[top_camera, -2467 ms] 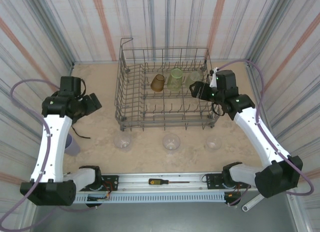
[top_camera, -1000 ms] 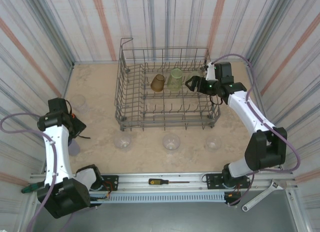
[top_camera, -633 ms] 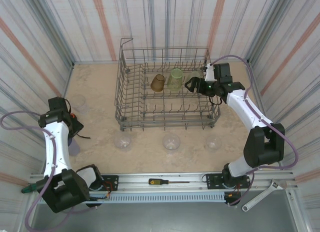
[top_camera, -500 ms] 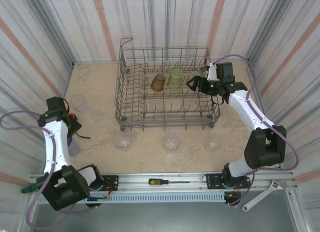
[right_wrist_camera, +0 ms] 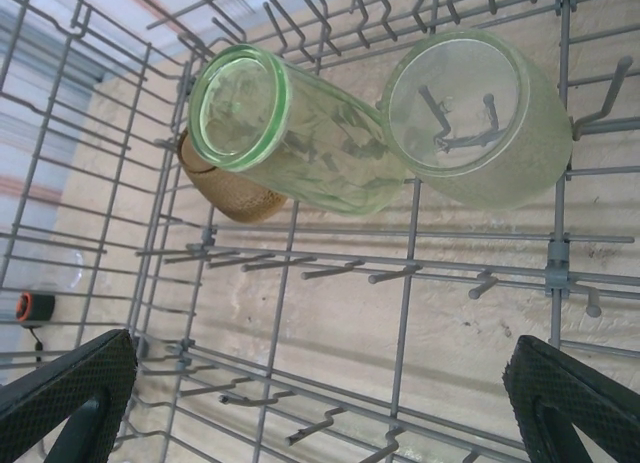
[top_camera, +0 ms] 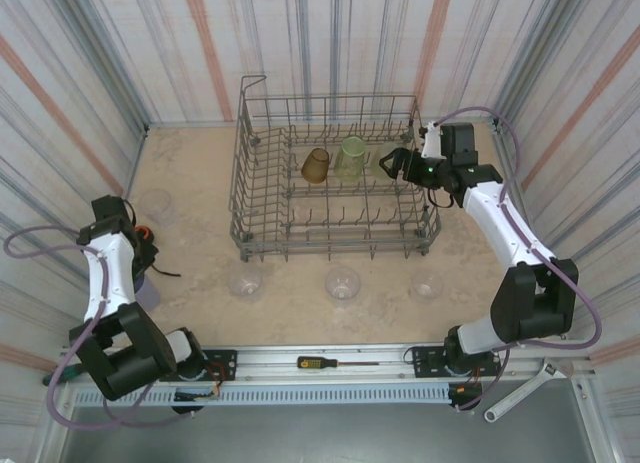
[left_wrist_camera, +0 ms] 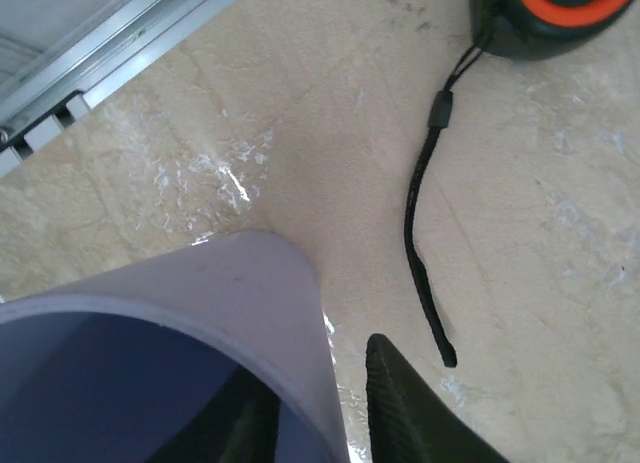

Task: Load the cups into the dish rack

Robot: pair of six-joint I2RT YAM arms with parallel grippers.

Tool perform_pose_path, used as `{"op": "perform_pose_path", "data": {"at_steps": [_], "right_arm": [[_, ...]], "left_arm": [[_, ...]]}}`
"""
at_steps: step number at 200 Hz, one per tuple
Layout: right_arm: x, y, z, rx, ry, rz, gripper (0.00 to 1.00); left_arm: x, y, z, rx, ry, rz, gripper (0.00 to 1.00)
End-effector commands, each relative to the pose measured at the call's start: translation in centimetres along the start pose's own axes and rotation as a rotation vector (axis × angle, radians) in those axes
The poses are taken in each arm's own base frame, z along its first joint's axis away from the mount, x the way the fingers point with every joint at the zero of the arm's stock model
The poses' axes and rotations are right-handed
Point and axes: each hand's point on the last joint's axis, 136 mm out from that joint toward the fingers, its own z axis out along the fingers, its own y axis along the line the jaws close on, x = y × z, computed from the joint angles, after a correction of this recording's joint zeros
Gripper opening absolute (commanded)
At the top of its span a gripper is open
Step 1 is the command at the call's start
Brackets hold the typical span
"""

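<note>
Lavender cup (left_wrist_camera: 150, 313): lower left of left wrist frame, outside dish rack (top_camera: 240, 183). Judged light, thin, slippery; rim wall to be pinched. Left gripper (left_wrist_camera: 320, 428) straddling wall, closure not discernible. Right gripper (right_wrist_camera: 320, 383) spread wide, empty.

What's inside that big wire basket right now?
Three cups sit in the rack, side by side at its far end: an amber cup, a green cup and a yellowish cup. In the right wrist view, the green cup covers most of the amber one.
</note>
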Motion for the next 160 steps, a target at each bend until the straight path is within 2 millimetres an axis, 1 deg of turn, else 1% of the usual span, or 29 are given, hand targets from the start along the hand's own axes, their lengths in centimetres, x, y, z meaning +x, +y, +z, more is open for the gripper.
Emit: {"op": "perform_pose_path", "data": {"at_steps": [1,14,34,79,104,123,144,160], "right_arm": [[-0.2,0.5,-1.1,-0.019,-0.015,0.008,0.99],[-0.4,0.7,-1.4,-0.02,-0.028,0.008,0.99],[-0.6,1.0,-2.0,-0.026,-0.043,0.013,0.99],[-0.9,2.2,-3.2,-0.069,-0.078,0.025,0.99],[-0.8,2.7,-3.6,-0.077,-0.072,0.031,0.99],[-0.5,3.2,-3.7,-0.082,-0.059,0.031,0.99],[0.4,4.4,-3.3,-0.127,-0.023,0.027,0.99],[1.2,4.7,-2.8,-0.123,0.006,0.035,0.99]], "left_arm": [[-0.5,1.5,-0.8,-0.058,-0.017,-0.021,0.1],[-0.6,1.6,-1.4,-0.053,-0.027,-0.016,0.0],[-0.6,1.8,-2.1,-0.04,-0.041,-0.017,0.0],[-0.1,1.1,-3.4,0.033,-0.041,-0.01,0.0],[-0.2,0.4,-4.8,0.093,-0.056,-0.006,0.0],[-0.2,-0.8,-5.8,0.184,-0.07,0.002,0.0],[-0.5,-1.6,-6.7,0.25,-0.104,0.004,0.0],[-0.8,-1.9,-7.2,0.277,-0.134,0.003,0.0]]}}
